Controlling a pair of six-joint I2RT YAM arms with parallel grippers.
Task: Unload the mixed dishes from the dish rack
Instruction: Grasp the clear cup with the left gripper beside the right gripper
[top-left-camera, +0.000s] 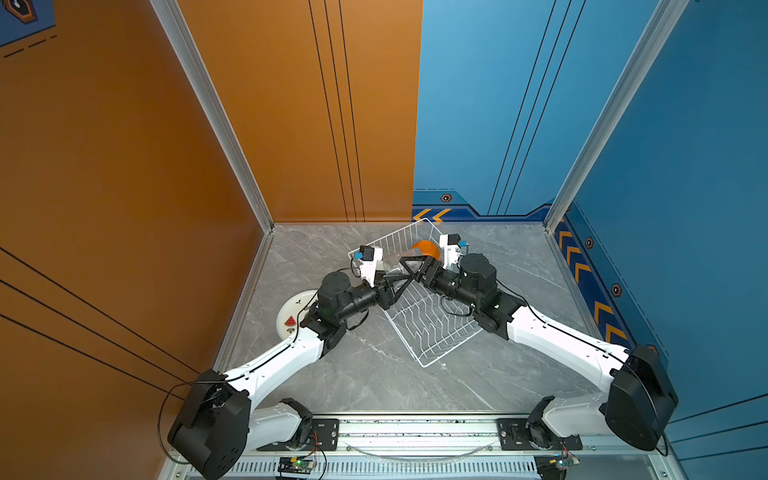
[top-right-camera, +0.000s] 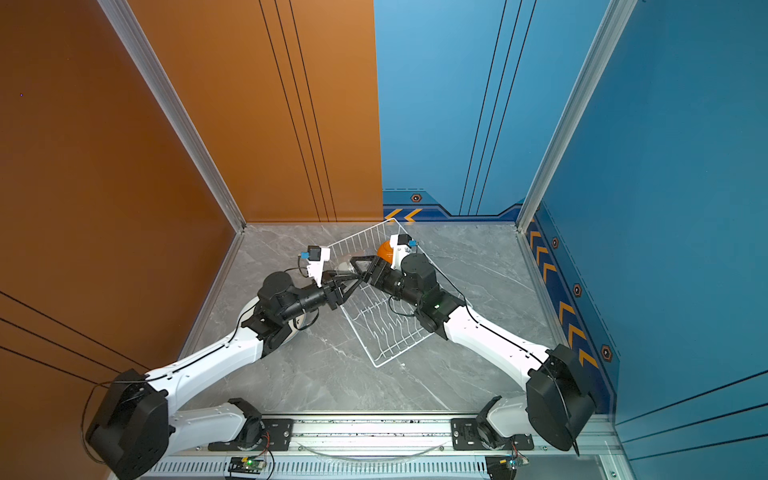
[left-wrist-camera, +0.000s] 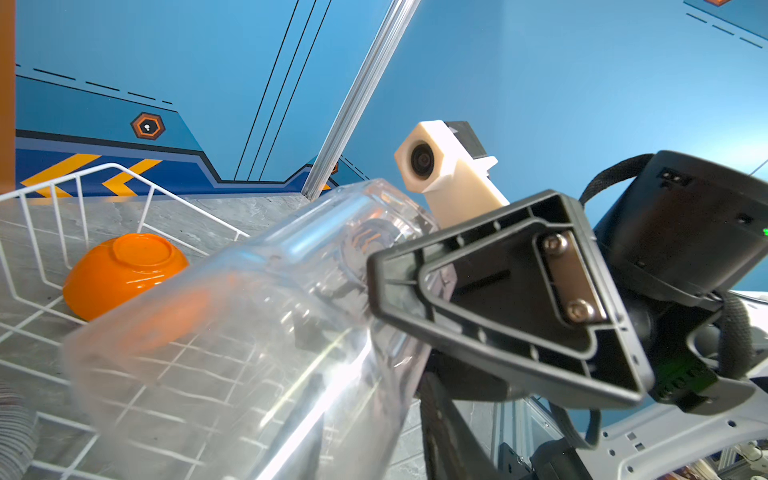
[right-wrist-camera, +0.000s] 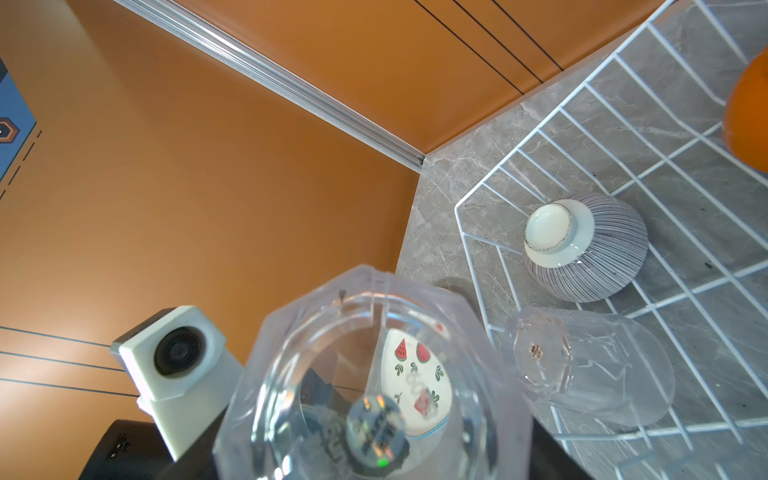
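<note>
**Clear glass aloft over the dish rack, between our two end effectors**

The clear glass (left-wrist-camera: 249, 332) hangs tilted on its side above the dish rack (left-wrist-camera: 109, 165). We judge it light, stiff, slick and breakable, best taken across its faceted wall near the thick base. Our right end effector (top-left-camera: 409, 266) grips its base end, jaws wide. Whether our left end effector (top-left-camera: 401, 278) has closed on the mouth end, we cannot tell. Below, the orange bowl (left-wrist-camera: 124, 270) sits upside down in the rack, and the watermelon plate (top-left-camera: 293, 318) lies on the worktop (top-left-camera: 374, 382).
</note>
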